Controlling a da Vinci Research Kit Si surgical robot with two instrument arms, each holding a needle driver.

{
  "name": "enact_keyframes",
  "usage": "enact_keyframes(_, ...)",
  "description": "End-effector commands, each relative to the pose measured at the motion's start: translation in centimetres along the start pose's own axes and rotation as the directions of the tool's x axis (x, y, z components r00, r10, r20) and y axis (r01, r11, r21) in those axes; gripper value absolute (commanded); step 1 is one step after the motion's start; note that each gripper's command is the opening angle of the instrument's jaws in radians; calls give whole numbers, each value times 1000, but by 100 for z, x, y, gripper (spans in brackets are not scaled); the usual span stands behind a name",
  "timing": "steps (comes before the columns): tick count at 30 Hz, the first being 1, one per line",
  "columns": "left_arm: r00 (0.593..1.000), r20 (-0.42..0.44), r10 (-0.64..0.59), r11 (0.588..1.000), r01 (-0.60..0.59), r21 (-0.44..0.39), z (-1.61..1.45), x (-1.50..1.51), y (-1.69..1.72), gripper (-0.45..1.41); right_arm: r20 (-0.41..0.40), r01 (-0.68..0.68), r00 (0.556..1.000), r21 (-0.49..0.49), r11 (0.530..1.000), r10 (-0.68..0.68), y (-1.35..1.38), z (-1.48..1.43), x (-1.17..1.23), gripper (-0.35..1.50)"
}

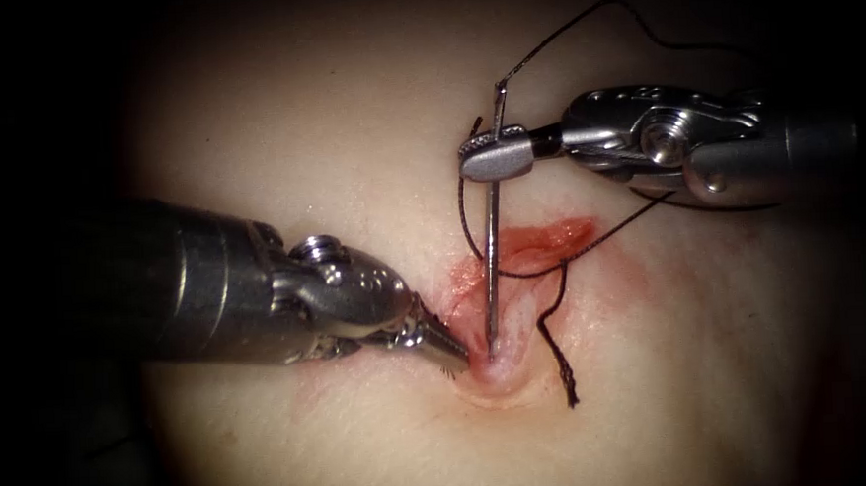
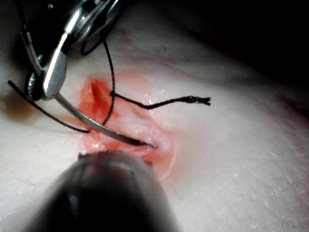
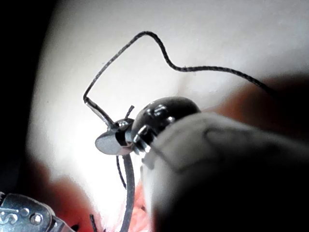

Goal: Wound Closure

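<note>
Pale tissue (image 1: 367,108) fills the field, the cut (image 1: 513,268) reddened at centre. Left end effector (image 1: 453,351) is pressed at the cut's left lip; its jaw state cannot be told. Right end effector (image 1: 496,156) is clamped on the needle (image 1: 491,260) near its swaged end, tip in view at the tissue surface. Risk judged: twisting could tear the lip; slack thread (image 1: 580,28) could snag.

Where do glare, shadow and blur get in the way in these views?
Endoscope view: light pools on the tissue, edges fall dark; needle crisp. Left wrist view: the left tool is a dark blur, the cut clearer. Right wrist view: tissue washed out by glare, right tool shaft blurred, thread sharp.
</note>
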Motion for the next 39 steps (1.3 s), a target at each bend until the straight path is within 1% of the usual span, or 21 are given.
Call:
enact_keyframes(1,1000,0,0,1000,0,0,7,1,-2,-38,-2,0,1000,1,1000,0,3,8,4,-35)
enact_keyframes(6,1000,0,-1,1000,1,1,7,1,-2,-38,4,-6,1000,2,1000,6,4,9,-1,-35)
enact_keyframes(9,1000,0,-1,1000,1,1,7,1,-2,-38,22,-2,1000,12,1000,2,2,12,-6,-35)
enact_keyframes(12,1000,0,0,1000,0,1,7,1,-2,-38,41,69,997,-2,998,-69,-2,17,-8,-35)
enact_keyframes(13,1000,0,0,1000,0,0,7,1,-1,-38,39,167,985,-1,986,-167,-5,20,-6,-35)
enact_keyframes(16,1000,0,-1,1000,1,1,7,0,-1,-38,37,294,955,-17,956,-293,-7,19,-1,-35)
enact_keyframes(17,1000,-1,-1,1000,1,1,7,0,0,-38,44,310,950,-28,950,-309,-7,18,0,-35)
enact_keyframes(18,1000,-1,-1,1000,1,1,7,0,0,-38,71,349,936,-43,936,-345,-7,17,1,-35)
enact_keyframes(19,1000,-1,-1,1000,1,1,7,0,0,-38,71,349,936,-43,936,-345,-7,17,1,-35)
enact_keyframes(20,1000,-1,-1,1000,1,1,7,0,1,-38,85,376,925,-51,925,-371,-7,16,1,-35)
enact_keyframes(23,1000,-1,-1,1000,1,1,7,0,1,-38,84,423,904,-58,904,-418,-7,16,4,-35)
enact_keyframes(24,1000,-1,-1,1000,1,2,8,0,1,-38,74,475,880,-78,877,-470,-8,14,11,-35)
enact_keyframes(25,1000,-1,-1,1000,1,2,8,0,1,-38,74,475,880,-78,877,-470,-8,14,11,-35)
enact_keyframes(26,1000,-1,-2,1000,2,2,8,0,1,-37,70,499,866,-82,863,-495,-10,11,17,-35)
enact_keyframes(29,1000,-1,-2,1000,2,2,8,0,2,-37,60,523,852,-92,847,-520,-16,4,33,-35)
enact_keyframes(31,1000,-2,-2,1000,2,2,8,0,2,-37,67,548,836,-93,831,-544,-19,1,38,-35)
enact_keyframes(33,1000,-4,-2,1000,3,5,8,0,2,-35,77,554,832,-94,827,-549,-19,2,37,-35)
enact_keyframes(34,1000,-4,-2,1000,2,5,8,0,2,-35,97,559,829,-97,824,-551,-18,4,33,-35)
enact_keyframes(39,1000,6,-3,1000,3,-6,9,-1,6,-35,111,581,813,-98,808,-571,-16,10,24,-35)
